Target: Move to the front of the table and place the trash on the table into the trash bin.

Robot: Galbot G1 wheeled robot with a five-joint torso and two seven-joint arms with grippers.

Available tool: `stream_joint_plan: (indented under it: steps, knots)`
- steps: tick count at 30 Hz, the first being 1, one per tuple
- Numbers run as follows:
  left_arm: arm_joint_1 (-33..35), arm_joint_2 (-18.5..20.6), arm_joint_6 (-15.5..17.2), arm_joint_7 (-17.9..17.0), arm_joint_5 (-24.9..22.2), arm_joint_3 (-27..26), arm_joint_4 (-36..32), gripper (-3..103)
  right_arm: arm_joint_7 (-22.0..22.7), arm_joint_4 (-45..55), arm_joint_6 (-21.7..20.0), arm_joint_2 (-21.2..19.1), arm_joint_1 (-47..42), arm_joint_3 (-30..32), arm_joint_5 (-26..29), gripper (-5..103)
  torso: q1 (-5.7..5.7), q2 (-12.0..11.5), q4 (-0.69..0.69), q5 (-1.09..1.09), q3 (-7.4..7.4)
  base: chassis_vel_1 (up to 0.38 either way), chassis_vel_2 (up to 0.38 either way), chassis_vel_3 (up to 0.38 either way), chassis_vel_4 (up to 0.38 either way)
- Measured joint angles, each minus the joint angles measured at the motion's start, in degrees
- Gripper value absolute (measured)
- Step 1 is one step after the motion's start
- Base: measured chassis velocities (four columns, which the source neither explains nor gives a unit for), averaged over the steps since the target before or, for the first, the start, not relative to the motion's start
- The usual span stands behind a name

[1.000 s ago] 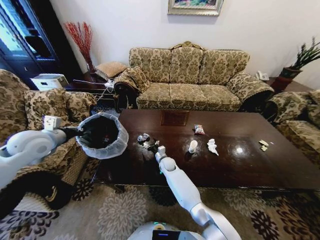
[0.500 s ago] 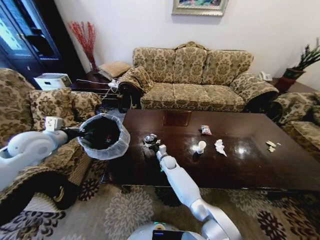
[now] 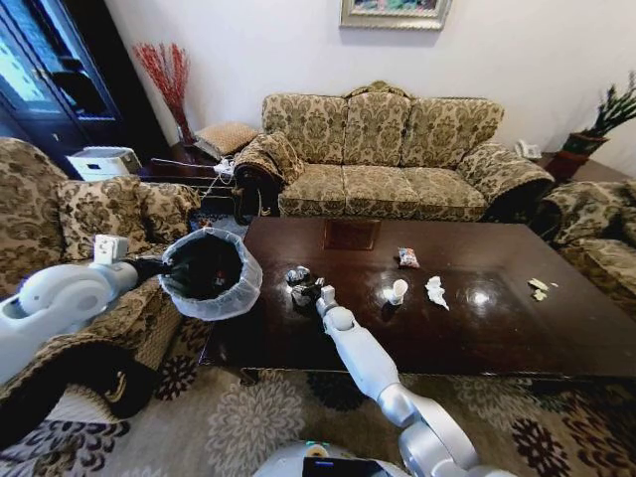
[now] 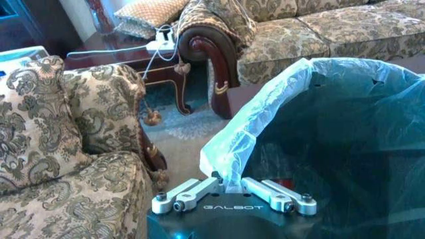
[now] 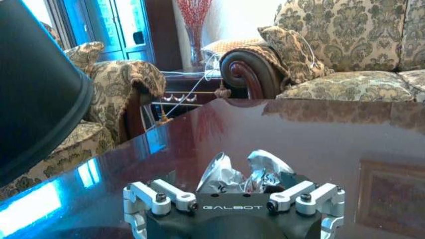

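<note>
On the near left part of the dark glossy counter point(image 3: 497, 328) lies a crumpled silvery wrapper point(image 5: 242, 177), and the right gripper point(image 3: 310, 292) sits low over it, jaws set either side of the foil; they have not pinched it yet and merely bracket it. The wad looks feather-light and crushable, all thin creases and shiny folds, so I'd judge it will flatten rather than resist, and it could slide on that polished wood. The fat middle of the bundle seems the best place to take it, not a loose flap.

Off the counter's left end, the left gripper point(image 4: 229, 191) is clamped on the rim of the trash bin point(image 3: 209, 270), a round dark tub with a whitish translucent bag folded over its lip, held close to the counter's corner.

Farther right rest a small white cup point(image 3: 397, 291), a crumpled tissue point(image 3: 435, 291), a red-and-white packet point(image 3: 407, 258) and yellowish scraps point(image 3: 540, 288).
</note>
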Motion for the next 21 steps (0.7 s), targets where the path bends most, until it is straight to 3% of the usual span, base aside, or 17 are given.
stream_joint_plan:
  steps: [21]
  knots:
    - [0.16, 0.22, -0.49, 0.27, -0.04, 0.32, -0.06, 0, -3.38, 0.84, 0.71, -0.02, -0.64, -0.42, -1.58, 100, 0.0, 0.0, -0.01, 0.02, 0.0, -0.013, 0.014, 0.014, -0.011]
